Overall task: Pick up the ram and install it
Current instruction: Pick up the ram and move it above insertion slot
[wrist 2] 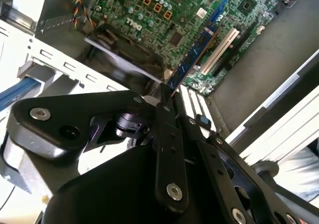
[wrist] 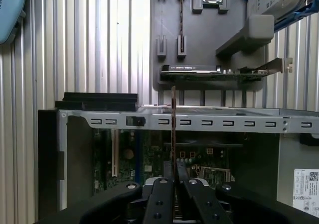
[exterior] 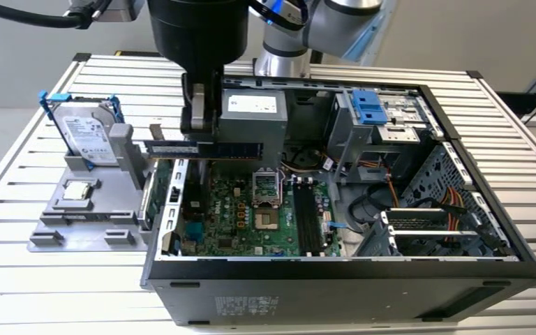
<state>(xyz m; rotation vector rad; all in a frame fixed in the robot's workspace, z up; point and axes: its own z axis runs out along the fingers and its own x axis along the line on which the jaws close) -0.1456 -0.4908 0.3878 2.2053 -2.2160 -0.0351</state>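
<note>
My gripper (exterior: 202, 136) is shut on the ram (exterior: 214, 149), a long dark stick with small chips. It holds the stick level and on edge in the air. In the exterior view the ram hangs over the far left corner of the open computer case (exterior: 343, 269), above the motherboard (exterior: 240, 209). Its left end reaches out past the case wall. In the second wrist view the ram (wrist 2: 192, 59) sticks out from the fingertips (wrist 2: 165, 102) over the green board. The first wrist view has the ram (wrist: 173, 129) edge-on above the gripper (wrist: 174, 174).
Long black memory slots (exterior: 307, 216) lie mid-board, to the exterior view's right of the ram. A grey rack (exterior: 86, 223) left of the case holds a hard drive in a blue frame (exterior: 86, 132) and a green card with a metal bracket (wrist: 214, 74). The case stands on a slatted table (exterior: 45, 293).
</note>
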